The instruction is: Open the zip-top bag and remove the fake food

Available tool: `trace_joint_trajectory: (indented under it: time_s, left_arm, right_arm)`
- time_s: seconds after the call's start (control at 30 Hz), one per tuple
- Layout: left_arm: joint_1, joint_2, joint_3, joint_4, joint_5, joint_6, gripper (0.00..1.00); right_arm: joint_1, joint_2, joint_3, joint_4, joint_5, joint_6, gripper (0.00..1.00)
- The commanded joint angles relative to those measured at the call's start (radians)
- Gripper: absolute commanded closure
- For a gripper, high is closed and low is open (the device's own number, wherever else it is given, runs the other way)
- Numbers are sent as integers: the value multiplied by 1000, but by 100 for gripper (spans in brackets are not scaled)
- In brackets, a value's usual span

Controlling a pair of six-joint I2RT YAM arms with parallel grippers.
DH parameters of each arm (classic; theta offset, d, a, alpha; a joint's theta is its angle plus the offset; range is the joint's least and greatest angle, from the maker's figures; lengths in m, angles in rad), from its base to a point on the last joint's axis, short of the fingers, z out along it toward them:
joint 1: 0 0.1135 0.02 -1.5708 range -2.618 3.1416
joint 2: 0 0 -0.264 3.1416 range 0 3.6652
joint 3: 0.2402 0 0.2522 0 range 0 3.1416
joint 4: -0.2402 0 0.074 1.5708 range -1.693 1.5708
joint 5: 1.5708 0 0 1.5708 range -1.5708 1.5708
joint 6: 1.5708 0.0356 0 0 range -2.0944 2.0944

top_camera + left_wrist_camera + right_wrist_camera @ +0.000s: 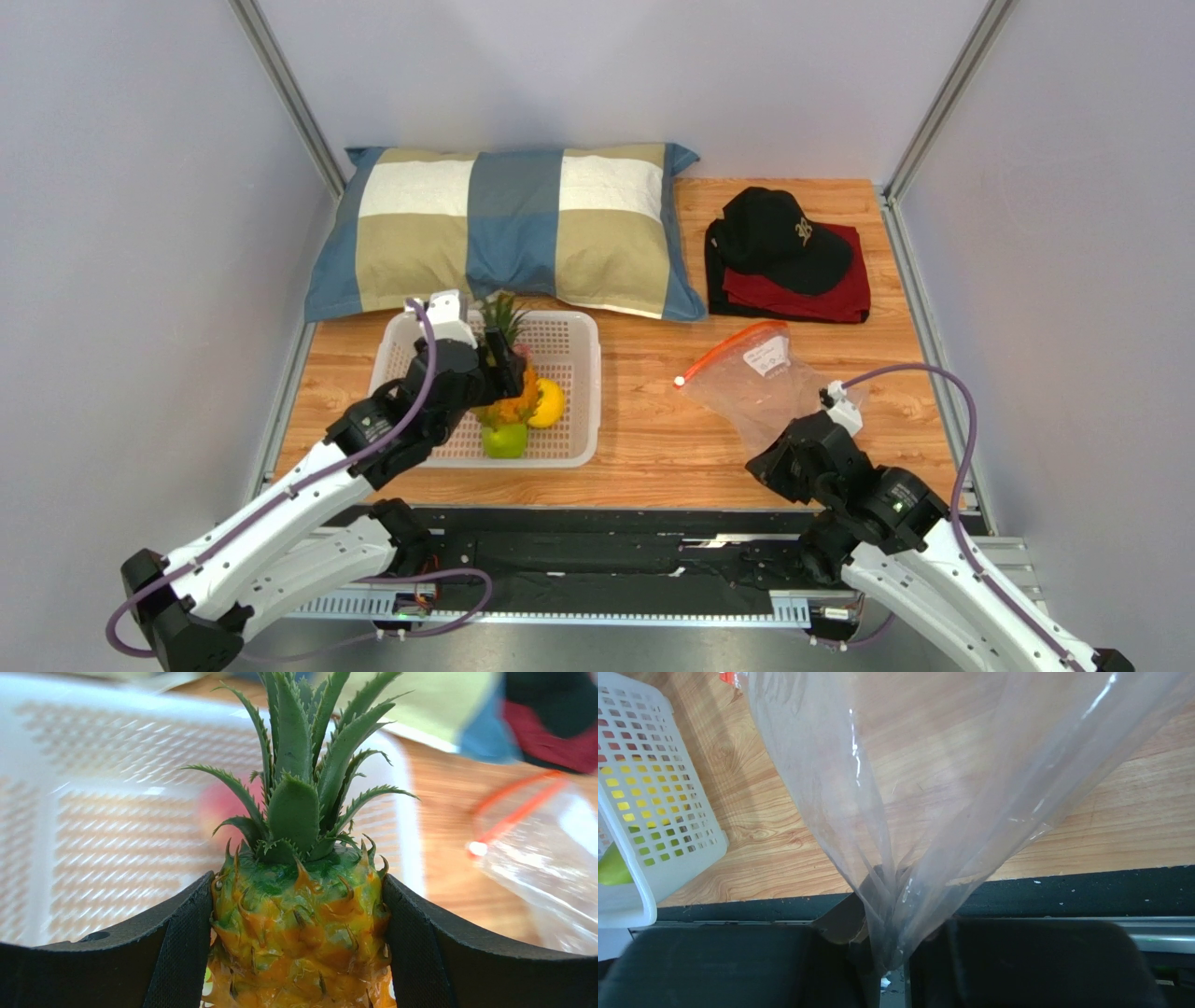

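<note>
My left gripper [498,378] is shut on the small orange pineapple [298,938], its green leaves [302,763] pointing up, held over the white basket [575,336]. A yellow-orange citrus [547,403] and a green apple [505,440] lie in the basket. A blurred pink-red peach [217,805] shows behind the leaves. My right gripper [788,451] is shut on the bottom of the clear zip-top bag [758,385], which looks empty. Its red-orange zip strip [730,343] and white slider [679,380] lie toward the basket. In the right wrist view the plastic [934,798] bunches between the fingers [892,980].
A checked pillow [512,224] lies along the back. A black cap [779,231] sits on a folded dark red cloth [828,291] at the back right. The basket [640,812] also shows in the right wrist view. Metal frame rails run along both sides.
</note>
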Motion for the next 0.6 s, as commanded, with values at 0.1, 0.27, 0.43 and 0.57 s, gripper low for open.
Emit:
trace_joint_trajectory:
  time_s: [0.1,0.27,0.43,0.57]
  left_arm:
    - [3,-168,-75,-344,-352,-187,100]
    - [16,-214,-100,-350,-375,-182,85]
    - [18,-190,-77,-337,-355,-175,17]
    - [21,-148,-22,-324,-325,-138,1]
  right_arm:
    - [-2,12,42,77,-47,-58,65]
    - [1,41,57,90,-102,-90,21]
    - [1,75,117,59,-104,-107,14]
    - [1,85,177,5,-73,-109,11]
